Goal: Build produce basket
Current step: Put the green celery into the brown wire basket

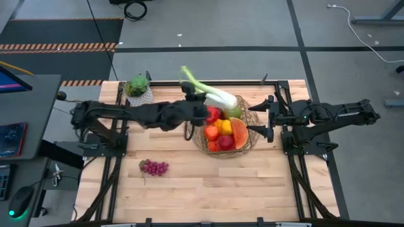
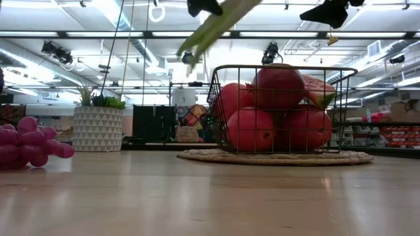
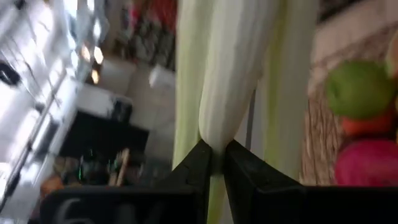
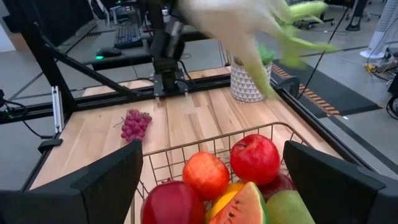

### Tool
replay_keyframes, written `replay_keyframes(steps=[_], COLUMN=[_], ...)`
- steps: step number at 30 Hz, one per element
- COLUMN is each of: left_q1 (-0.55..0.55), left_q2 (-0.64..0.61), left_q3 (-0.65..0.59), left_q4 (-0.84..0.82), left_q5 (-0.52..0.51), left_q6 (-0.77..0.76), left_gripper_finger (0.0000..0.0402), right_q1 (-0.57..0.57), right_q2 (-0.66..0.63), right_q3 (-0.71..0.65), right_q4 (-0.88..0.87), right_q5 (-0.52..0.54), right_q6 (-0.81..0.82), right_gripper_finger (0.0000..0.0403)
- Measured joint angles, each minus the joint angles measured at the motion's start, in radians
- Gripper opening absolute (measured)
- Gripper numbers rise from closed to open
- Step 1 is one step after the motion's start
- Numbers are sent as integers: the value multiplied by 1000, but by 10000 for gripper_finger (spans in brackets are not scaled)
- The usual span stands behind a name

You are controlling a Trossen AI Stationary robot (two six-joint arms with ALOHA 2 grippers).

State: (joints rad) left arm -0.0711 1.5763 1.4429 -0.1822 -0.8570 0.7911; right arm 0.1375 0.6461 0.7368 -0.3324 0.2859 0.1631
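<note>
We see the purple grapes lying alone on the near table; farther back, the left gripper pinches the leek above the basket, the right gripper spread beside its rim.

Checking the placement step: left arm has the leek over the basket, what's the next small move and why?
Probably lower it, then release. The left gripper is shut on the leek, which hangs above the basket rim rather than resting on the fruit. The open right gripper waits beside the basket.

Fruit-filled wire basket, leek aloft above, grapes on table.
</note>
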Motion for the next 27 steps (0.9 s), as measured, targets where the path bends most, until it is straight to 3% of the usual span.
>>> replay_keyframes(steps=[6, 12, 27], left_q1=[14, 42, 221], left_q2=[168, 298, 417], left_q3=[253, 420, 464], left_q4=[-408, -637, -606], left_q5=[-13, 76, 490], left_q6=[-230, -346, -509], left_gripper_finger=[37, 40, 41], right_q1=[0, 0, 0], right_q2=[2, 2, 2], right_q3=[0, 0, 0], right_q4=[-4, -4, 10], right_q5=[-2, -48, -63], right_q6=[4, 18, 20], right_gripper_finger=[393, 393, 393])
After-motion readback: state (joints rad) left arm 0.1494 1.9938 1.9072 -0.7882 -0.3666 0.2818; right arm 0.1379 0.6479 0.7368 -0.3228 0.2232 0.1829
